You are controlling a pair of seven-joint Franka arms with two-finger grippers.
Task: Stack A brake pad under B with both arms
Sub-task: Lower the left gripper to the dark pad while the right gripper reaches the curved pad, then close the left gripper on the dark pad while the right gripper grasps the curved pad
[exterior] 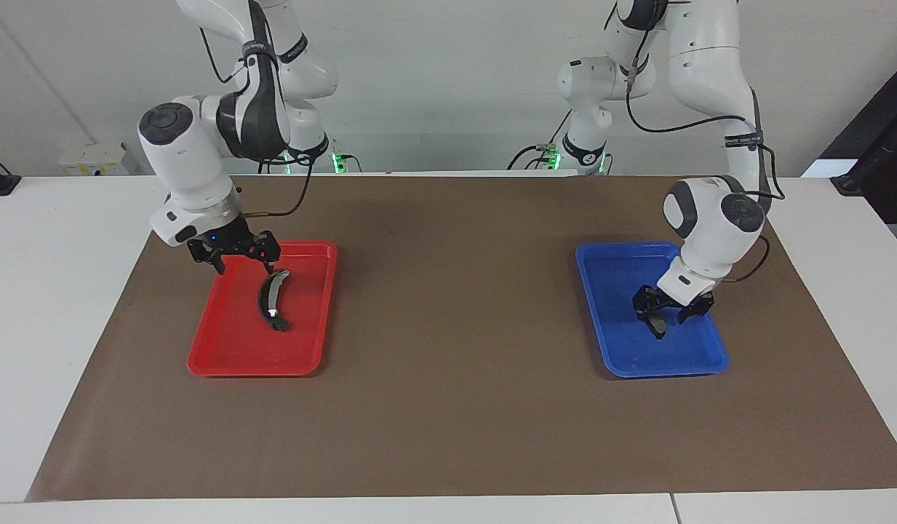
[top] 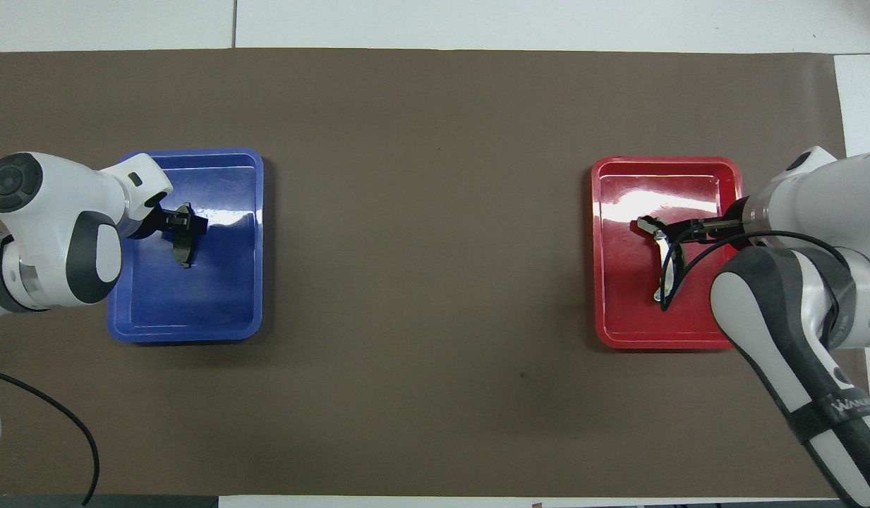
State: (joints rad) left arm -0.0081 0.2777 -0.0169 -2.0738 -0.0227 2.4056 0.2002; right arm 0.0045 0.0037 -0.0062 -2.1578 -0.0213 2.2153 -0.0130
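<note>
facing view: brown mat on a white table. blue tray lies toward the left arm's end, red tray toward the right arm's end, well apart. a brake pad lies in the blue tray; left gripper is down over it w/ fingers apart, one each side of the pad, contact not clear. b, black crescent w/ light strip and white spot, lies in the red tray. right gripper hangs over the red tray's robot-side part, just above b's upper end, jaws wide, holding nothing.

overhead view: left gripper covers the a brake pad at its middle, inside the blue tray. right gripper sits over the farther end of b in the red tray; its cable crosses b. finger gaps can't be read from this angle.
</note>
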